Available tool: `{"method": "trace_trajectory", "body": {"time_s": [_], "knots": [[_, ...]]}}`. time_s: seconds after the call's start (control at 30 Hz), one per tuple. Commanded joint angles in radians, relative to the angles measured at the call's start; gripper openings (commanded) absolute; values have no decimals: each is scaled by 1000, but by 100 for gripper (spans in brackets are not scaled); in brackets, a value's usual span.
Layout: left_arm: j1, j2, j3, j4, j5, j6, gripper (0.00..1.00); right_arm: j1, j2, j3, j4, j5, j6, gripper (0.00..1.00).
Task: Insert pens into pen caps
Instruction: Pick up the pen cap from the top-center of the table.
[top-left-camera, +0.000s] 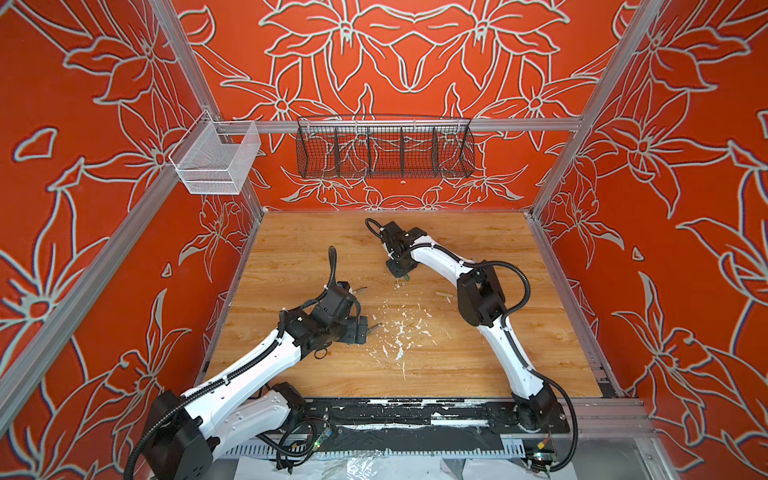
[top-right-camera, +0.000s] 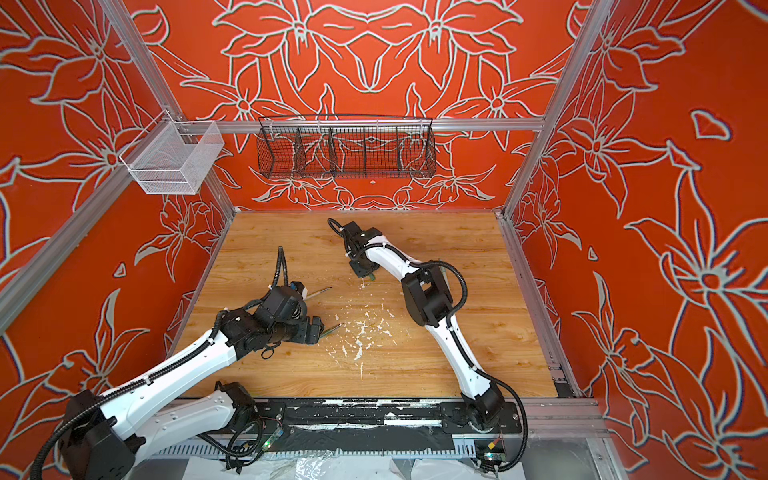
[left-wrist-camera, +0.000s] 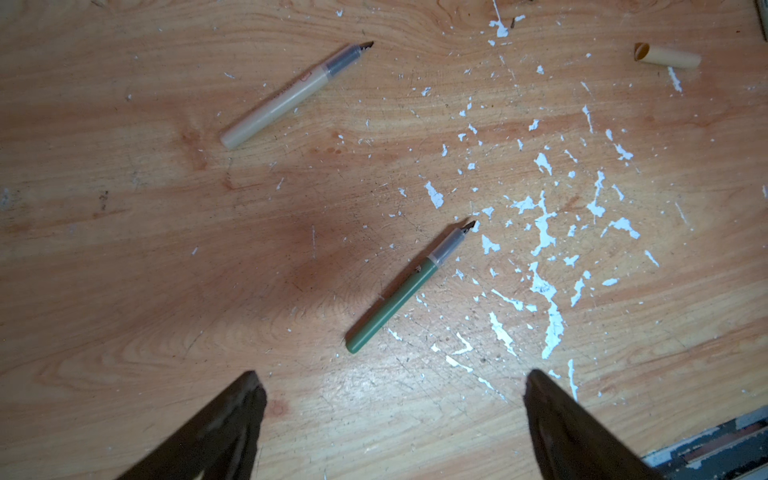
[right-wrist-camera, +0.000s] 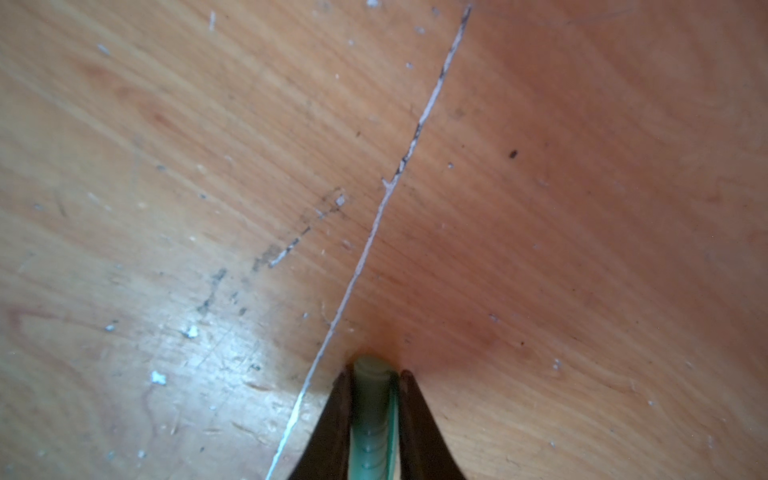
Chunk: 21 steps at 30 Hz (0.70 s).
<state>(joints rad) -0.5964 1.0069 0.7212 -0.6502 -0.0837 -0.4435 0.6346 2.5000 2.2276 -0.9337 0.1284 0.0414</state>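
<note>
Both top views: high over front edge, tilted down toward back wall (top-left-camera: 382, 62); near-identical, whole bench (top-left-camera: 291, 249) in frame. Left wrist view: raised well above bench, facing down past left gripper (left-wrist-camera: 392, 374); shares tan pen (left-wrist-camera: 291, 97), green pen (left-wrist-camera: 409, 286), paint flecks (left-wrist-camera: 544, 232) with top views. Right wrist view: very near bench, right gripper (right-wrist-camera: 375, 372) and green ribbed tube (right-wrist-camera: 372, 399) at frame edge.

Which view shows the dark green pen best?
The left wrist view: the dark green pen lies there whole and close, uncapped. In both top views only part of it shows, tiny. The right wrist view lacks it.
</note>
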Motion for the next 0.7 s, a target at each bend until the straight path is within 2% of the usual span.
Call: {"method": "trace_trajectory", "body": {"time_s": [0.0, 0.37, 0.67], "knots": [[4, -11, -9, -2, 6, -15, 97, 1, 20, -48, -80, 9, 4, 23], [4, -11, -14, 4, 7, -19, 97, 0, -10, -73, -83, 34, 1, 30], [4, -11, -14, -2, 9, -22, 97, -4, -3, -90, -74, -31, 11, 25]]}}
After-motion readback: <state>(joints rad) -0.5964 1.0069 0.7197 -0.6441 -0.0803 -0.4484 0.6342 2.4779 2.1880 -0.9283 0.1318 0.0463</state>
